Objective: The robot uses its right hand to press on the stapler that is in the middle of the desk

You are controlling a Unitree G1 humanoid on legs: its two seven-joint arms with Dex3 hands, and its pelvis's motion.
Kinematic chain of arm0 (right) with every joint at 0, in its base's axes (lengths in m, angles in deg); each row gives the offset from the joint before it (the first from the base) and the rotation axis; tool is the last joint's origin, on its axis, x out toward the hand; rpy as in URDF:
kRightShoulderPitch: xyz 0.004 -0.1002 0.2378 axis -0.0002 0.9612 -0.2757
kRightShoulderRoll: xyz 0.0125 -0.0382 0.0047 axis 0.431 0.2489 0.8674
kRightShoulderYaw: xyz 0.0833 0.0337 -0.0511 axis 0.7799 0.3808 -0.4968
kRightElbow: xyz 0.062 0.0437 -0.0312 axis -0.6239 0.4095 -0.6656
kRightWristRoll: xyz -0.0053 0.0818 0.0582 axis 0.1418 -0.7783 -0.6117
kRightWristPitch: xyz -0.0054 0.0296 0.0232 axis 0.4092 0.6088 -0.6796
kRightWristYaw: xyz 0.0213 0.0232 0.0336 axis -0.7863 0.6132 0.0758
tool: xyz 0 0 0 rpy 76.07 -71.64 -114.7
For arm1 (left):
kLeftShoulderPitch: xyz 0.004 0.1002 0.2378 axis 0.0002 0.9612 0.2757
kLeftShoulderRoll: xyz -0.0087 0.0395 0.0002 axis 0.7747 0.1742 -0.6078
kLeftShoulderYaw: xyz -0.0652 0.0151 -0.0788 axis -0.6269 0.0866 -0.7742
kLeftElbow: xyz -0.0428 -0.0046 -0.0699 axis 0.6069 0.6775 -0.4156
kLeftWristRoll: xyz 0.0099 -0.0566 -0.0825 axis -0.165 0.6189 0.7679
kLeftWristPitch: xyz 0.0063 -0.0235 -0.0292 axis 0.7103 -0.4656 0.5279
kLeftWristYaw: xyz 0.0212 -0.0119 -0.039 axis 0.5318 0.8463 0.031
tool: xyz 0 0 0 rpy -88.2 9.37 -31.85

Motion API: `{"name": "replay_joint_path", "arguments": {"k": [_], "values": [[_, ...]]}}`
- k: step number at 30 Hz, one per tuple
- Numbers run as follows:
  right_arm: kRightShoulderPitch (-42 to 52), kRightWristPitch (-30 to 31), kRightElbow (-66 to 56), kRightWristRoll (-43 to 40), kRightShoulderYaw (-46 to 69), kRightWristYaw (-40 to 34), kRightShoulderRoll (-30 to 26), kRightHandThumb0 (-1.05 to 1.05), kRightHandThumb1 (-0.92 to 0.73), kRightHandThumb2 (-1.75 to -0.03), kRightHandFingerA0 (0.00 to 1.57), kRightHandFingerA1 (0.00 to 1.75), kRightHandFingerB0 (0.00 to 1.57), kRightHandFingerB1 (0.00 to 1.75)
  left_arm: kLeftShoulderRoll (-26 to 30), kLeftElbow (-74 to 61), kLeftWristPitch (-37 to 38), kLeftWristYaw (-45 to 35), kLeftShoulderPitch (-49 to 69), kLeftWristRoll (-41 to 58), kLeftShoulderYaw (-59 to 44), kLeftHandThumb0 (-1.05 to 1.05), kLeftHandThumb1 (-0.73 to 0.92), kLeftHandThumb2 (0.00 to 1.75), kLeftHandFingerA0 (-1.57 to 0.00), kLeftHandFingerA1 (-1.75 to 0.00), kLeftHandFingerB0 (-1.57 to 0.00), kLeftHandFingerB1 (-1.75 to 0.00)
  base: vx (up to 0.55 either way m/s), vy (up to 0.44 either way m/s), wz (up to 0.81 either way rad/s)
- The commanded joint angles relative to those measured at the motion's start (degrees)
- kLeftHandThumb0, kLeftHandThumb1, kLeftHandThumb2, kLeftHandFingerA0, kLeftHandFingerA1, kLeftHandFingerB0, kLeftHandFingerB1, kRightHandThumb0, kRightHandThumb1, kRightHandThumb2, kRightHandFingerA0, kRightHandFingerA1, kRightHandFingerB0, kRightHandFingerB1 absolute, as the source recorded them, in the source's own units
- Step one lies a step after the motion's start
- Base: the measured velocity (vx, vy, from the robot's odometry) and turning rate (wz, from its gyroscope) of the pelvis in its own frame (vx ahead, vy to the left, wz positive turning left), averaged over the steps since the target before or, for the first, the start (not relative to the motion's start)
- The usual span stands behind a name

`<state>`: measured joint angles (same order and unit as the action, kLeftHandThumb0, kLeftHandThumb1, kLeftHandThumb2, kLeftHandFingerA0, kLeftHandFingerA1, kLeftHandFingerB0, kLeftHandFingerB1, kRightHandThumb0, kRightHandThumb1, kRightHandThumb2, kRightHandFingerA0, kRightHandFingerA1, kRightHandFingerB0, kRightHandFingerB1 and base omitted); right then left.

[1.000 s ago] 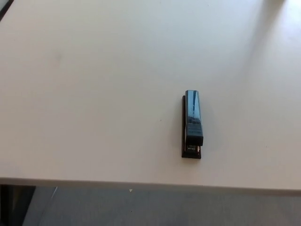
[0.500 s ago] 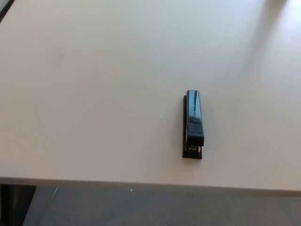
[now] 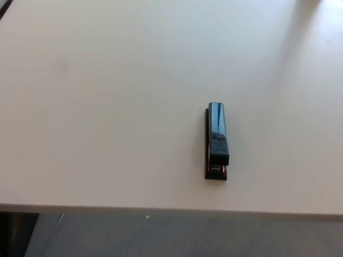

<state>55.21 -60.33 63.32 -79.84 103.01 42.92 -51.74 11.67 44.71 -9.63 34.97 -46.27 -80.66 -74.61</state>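
White desk; black stapler lying alone near front edge; no hand visible.

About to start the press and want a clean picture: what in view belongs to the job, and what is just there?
For the job:
- black stapler, lying flat, lengthwise toward the near edge, untouched
- white desk it rests on

Just there:
- grey floor below the desk's near edge
- nothing else lies on the desk

Neither robot hand is in view.
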Motion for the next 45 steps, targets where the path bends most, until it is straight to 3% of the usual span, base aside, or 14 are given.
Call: {"name": "replay_joint_path", "arguments": {"k": [1,10,11,12,14,15,16,18,19,25,26,27,33,45], "values": [[-11.92,9.34,-25.42,-3.88,-5.06,-1.56,-5.99,-0.04,-0.82,-0.7,1.03,0.94,0.69,0.93,1.79,0.66,1.41,-0.53,-0.3,0.28,0.1,-0.73,0.91,0.74,-0.08,-0.27,-0.07,-0.23,0.0,0.0,0.0],[-37.85,18.54,-36.47,0.4,-24.73,4.33,-3.69,-0.04,-0.8,-0.77,1.13,0.73,0.66,1.13,1.69,0.77,1.26,-0.31,-0.36,0.2,0.18,-0.72,0.92,0.73,-0.09,-0.29,-0.08,-0.23,0.0,0.0,0.0],[-41.19,19.58,-36.27,0.6,-26.41,4.04,-2.07,-0.02,-0.74,-0.85,1.18,0.77,0.69,1.13,1.68,0.79,1.3,-0.15,-0.4,0.13,0.23,-0.78,0.78,1.1,0.0,-0.39,-0.16,-0.31,0.0,0.0,0.0],[-42.72,20.14,-36.19,0.67,-27.17,3.84,-1.38,-0.02,-0.74,-0.85,1.18,0.77,0.69,1.13,1.7,0.8,1.3,-0.07,-0.49,0.1,0.24,-0.78,0.78,1.1,0.0,-0.39,-0.16,-0.31,0.0,0.0,0.0],[-47.05,21.69,-35.52,3.04,-31.81,5.14,1.29,-0.02,-0.76,-0.81,1.18,0.77,0.68,1.08,1.91,0.93,1.41,-0.53,-0.5,0.24,0.13,-0.77,0.9,0.72,-0.09,-0.28,-0.11,-0.21,0.0,0.0,0.0],[-48.56,21.2,-34.32,2.93,-33.46,7.25,2.58,-0.04,-0.8,-0.76,1.18,0.71,0.64,1.04,1.87,0.87,1.51,-0.53,-0.48,0.1,0.28,-0.79,0.9,0.72,-0.09,-0.28,-0.11,-0.21,0.0,0.0,0.0],[-49.39,19.1,-32.74,1.74,-33.9,9.48,4.14,-0.03,-0.78,-0.74,1.19,0.73,0.69,1.0,1.89,0.9,1.38,-0.46,-0.58,-0.09,0.46,-0.7,0.74,1.1,0.0,-0.39,-0.09,-0.32,0.0,0.0,0.0],[-48.72,14.18,-31.25,0.55,-35.85,13.5,8.27,-0.02,-0.68,-0.82,1.22,0.69,0.74,1.03,1.85,1.01,1.25,-0.39,-0.63,-0.39,0.78,-0.7,0.74,1.1,0.0,-0.39,-0.09,-0.32,0.0,0.0,0.0],[-48.02,13.38,-32.02,1.38,-37.13,13.04,9.77,-0.04,-0.69,-0.8,1.23,0.66,0.78,1.07,1.9,0.94,1.53,-0.49,-0.66,-0.45,0.86,-0.73,0.92,0.73,-0.1,-0.28,-0.09,-0.23,0.0,0.0,0.0],[-45.56,15.22,-36.25,4.5,-45.16,9.45,18.67,-0.06,-0.71,-0.83,1.22,0.68,0.73,1.17,1.68,1.28,1.11,-0.25,-0.98,-0.21,0.94,-0.78,0.9,0.71,-0.1,-0.28,-0.12,-0.22,0.0,0.0,0.0],[-45.13,15.26,-36.27,5.72,-46.75,8.8,19.98,-0.06,-0.74,-0.78,1.22,0.67,0.74,1.14,1.69,1.27,0.95,-0.17,-1.0,-0.23,1.02,-0.7,0.73,1.09,0.0,-0.4,-0.1,-0.33,0.0,0.0,0.0],[-45.23,14.65,-35.01,6.68,-48.19,8.44,21.59,-0.07,-0.76,-0.75,1.23,0.67,0.73,1.13,1.7,1.26,1.24,-0.2,-0.94,-0.29,1.12,-0.78,0.91,0.72,-0.1,-0.29,-0.12,-0.22,0.0,0.0,0.0],[-48.87,12.49,-20.44,12.38,-54.95,4.68,30.28,-0.16,-0.79,-0.66,1.27,0.61,0.77,0.99,1.8,1.19,1.53,-0.15,-0.81,-0.44,1.79,-0.77,0.9,0.72,-0.1,-0.28,-0.11,-0.22,-0.01,-0.004,0.02],[-49.44,7.91,1.57,14.17,-57.34,4.42,40.84,-0.1,-0.81,-0.7,1.2,0.69,0.73,1.15,1.5,1.4,1.65,-0.16,-0.24,-0.01,1.76,-0.77,0.91,0.71,-0.1,-0.29,-0.13,-0.23,0.0,0.0,0.0]]}}
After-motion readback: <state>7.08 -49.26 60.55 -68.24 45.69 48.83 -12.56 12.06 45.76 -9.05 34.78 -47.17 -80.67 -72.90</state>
